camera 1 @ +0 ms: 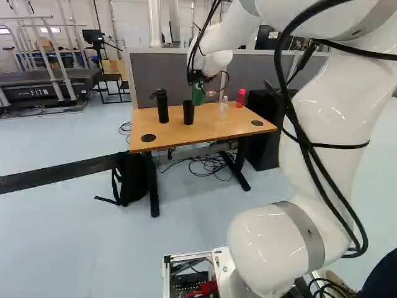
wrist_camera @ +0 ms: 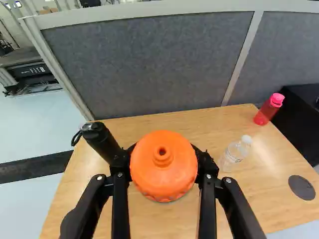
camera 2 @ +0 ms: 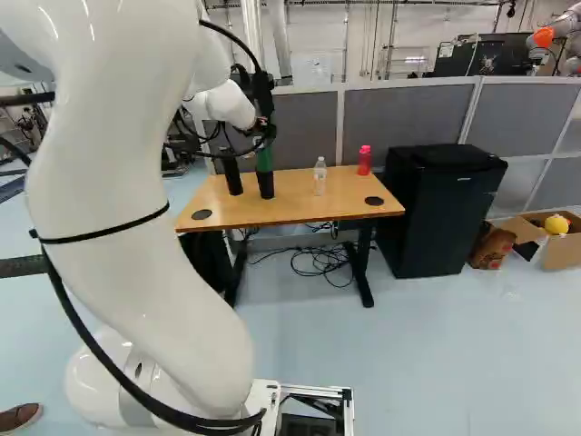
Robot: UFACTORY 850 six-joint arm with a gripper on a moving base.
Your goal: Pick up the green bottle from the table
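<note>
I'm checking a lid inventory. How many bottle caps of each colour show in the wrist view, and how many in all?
Orange cap: 1
Black cap: 1
White cap: 1
Pink cap: 1
Total: 4

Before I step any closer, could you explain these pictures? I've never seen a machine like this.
The big white jointed machine is a robot arm. Two pictures come from cameras on its base, behind it to left and right. The third comes from its wrist, looking along the black two-fingered gripper, which is holding a green bottle by its orange top. I can't tell whether the black shape below belongs to that bottle. On the wooden table stand a tall black bottle, a clear plastic bottle and a pinkish-red bottle.
</note>
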